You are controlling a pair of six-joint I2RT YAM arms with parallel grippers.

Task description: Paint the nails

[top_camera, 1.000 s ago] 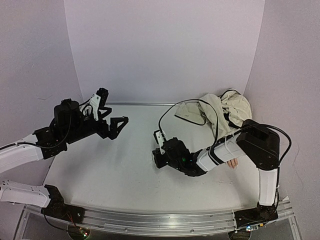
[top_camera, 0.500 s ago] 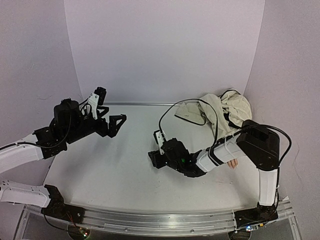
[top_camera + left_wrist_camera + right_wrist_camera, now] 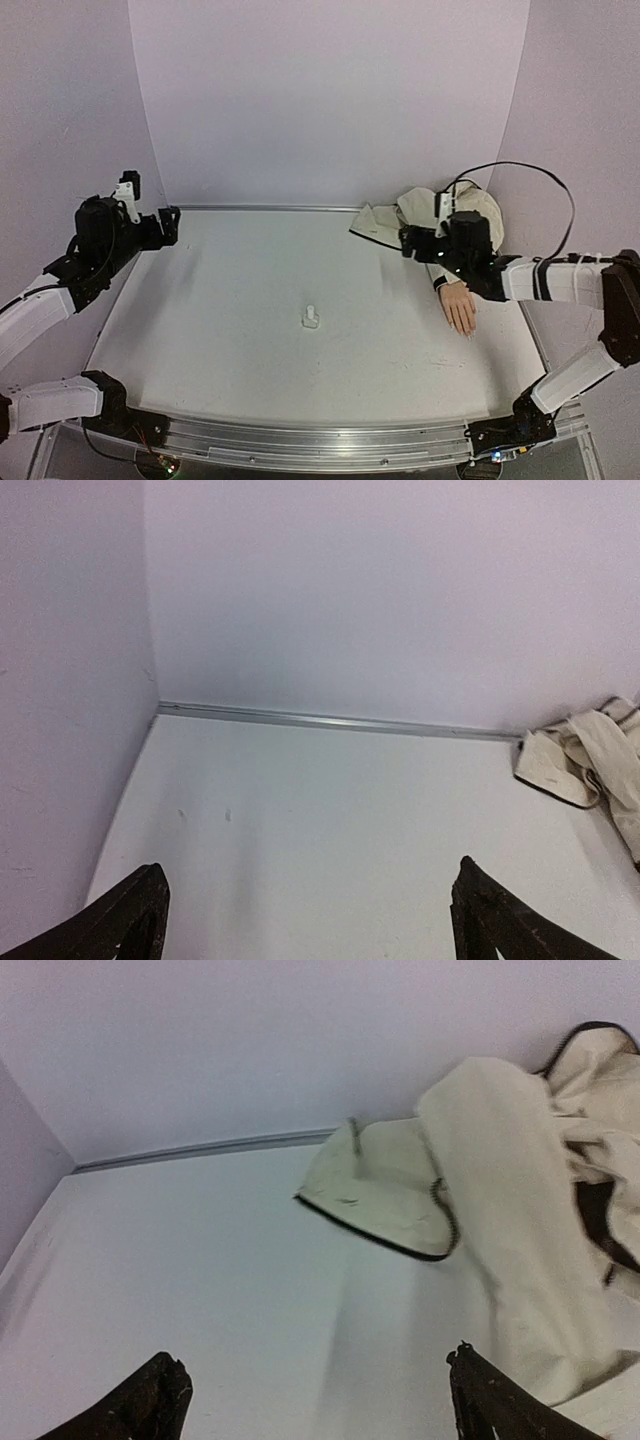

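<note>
The peach mannequin hand lies palm down at the right of the table, its wrist in a beige jacket sleeve. Its nails at the fingertips are too small to make out. My right gripper hovers open just left of the jacket, behind the hand, with nothing between its fingers. In the right wrist view the jacket lies ahead and to the right. My left gripper stands open and empty at the far left near the back wall; its fingers frame bare table.
A tiny white bottle stands upright alone in the middle of the table. The crumpled jacket fills the back right corner, with a cable arcing above it. Walls close the table at the back and both sides.
My right gripper has opened and swung from the table's middle back to the right, leaving the white bottle standing there. My left arm has drawn back to the far left.
</note>
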